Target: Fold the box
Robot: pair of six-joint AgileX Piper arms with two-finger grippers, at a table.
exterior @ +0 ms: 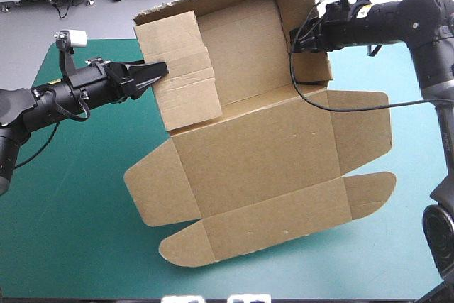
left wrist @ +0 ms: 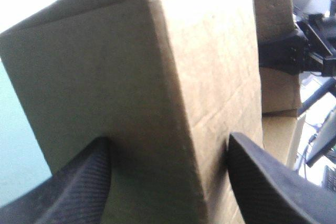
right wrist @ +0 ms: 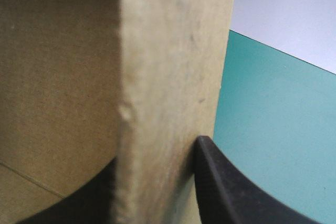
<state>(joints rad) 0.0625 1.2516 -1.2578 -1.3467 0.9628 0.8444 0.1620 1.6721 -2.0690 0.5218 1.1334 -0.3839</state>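
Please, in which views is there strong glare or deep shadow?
High view: pale glare on the table's right side, only a thin shadow under the box at its near edge. Left wrist view: washed-out glare beyond the box, one face shaded. Right wrist view: deep shadow where the right gripper holds the wall.

Only the worktop (exterior: 57, 246) to report here, dressed in its teal-green cover (exterior: 397, 246). The cover lies smooth and flat, bare along the near edge and out toward both sides. Up at the far left its corner curves round. Over in the right wrist view, the same teal-green stretches away to a straight edge.
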